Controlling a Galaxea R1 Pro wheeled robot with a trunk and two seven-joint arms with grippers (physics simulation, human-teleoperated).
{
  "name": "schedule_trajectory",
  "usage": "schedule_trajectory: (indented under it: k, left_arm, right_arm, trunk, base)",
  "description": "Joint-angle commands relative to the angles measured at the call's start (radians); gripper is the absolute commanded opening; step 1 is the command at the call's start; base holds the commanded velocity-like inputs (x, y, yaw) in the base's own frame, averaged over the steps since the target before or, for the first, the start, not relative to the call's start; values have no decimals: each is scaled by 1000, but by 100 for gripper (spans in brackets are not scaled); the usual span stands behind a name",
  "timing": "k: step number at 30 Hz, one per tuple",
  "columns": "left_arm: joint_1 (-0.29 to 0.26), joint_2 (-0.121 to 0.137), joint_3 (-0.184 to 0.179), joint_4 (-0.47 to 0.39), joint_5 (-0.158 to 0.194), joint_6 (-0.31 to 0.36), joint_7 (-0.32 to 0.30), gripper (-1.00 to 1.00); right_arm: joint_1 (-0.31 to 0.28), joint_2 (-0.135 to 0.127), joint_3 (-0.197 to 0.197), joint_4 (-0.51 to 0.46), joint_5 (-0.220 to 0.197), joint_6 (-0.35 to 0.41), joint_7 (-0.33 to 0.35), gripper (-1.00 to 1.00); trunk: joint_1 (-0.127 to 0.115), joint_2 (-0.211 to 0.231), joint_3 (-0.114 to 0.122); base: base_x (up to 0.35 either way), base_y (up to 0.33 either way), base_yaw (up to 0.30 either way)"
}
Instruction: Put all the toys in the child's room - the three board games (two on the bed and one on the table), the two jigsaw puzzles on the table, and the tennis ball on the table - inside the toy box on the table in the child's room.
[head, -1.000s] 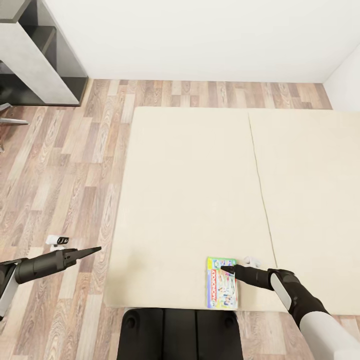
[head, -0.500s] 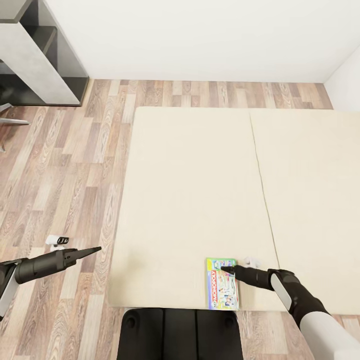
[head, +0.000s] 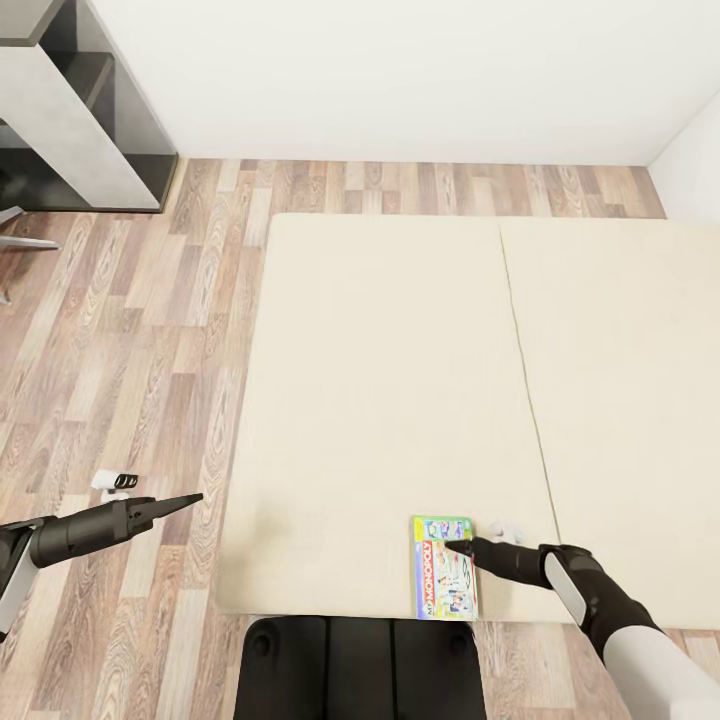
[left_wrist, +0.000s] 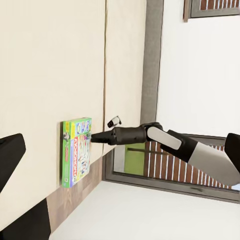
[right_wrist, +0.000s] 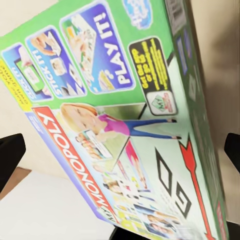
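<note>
Beige bed (head: 400, 380) on wood-plank floor (head: 130, 360)

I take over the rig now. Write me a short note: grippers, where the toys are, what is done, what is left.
Right gripper: open, fingertips over the flat green Monopoly board game box, not gripping yet.
Left gripper: over the wood-plank floor, holding nothing; open or shut unclear.
The box lies flat near the front edge of the beige bed.
Done: nothing that shows here.
Left: grip this box and take it to the toy box.

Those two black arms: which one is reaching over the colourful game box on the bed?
The right gripper, its tip over the board game near the bed's front edge. The left gripper hangs over the wooden floor.
</note>
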Motion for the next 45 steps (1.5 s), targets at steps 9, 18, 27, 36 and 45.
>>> schedule_trajectory:
  k: [9, 18, 27, 36, 45]
  left_arm:
    - [0, 0, 0, 0, -1, 10, -4, 100]
    - [0, 0, 1, 0, -1, 10, -4, 100]
    - [0, 1, 1, 0, 0, 11, -4, 100]
    - [0, 1, 1, 0, 0, 11, -4, 100]
    - [0, 1, 1, 0, 1, 11, -4, 100]
  right_arm:
    - [0, -2, -3, 7, -3, 9, 4, 100]
    - [0, 6, -2, 8, -3, 9, 4, 100]
    - [0, 8, 45, 9, -5, 8, 5, 100]
    - [0, 9, 52, 9, -5, 8, 8, 100]
    - [0, 10, 52, 9, -5, 8, 10, 100]
  trunk:
    - [1, -1, -1]
    - [1, -1, -1]
    - [1, -1, -1]
    - [1, -1, -1]
    - [1, -1, -1]
  base:
    - [0, 0, 0]
    - [0, 1, 0]
    - [0, 89, 0]
    - [0, 156, 0]
    - [0, 80, 0]
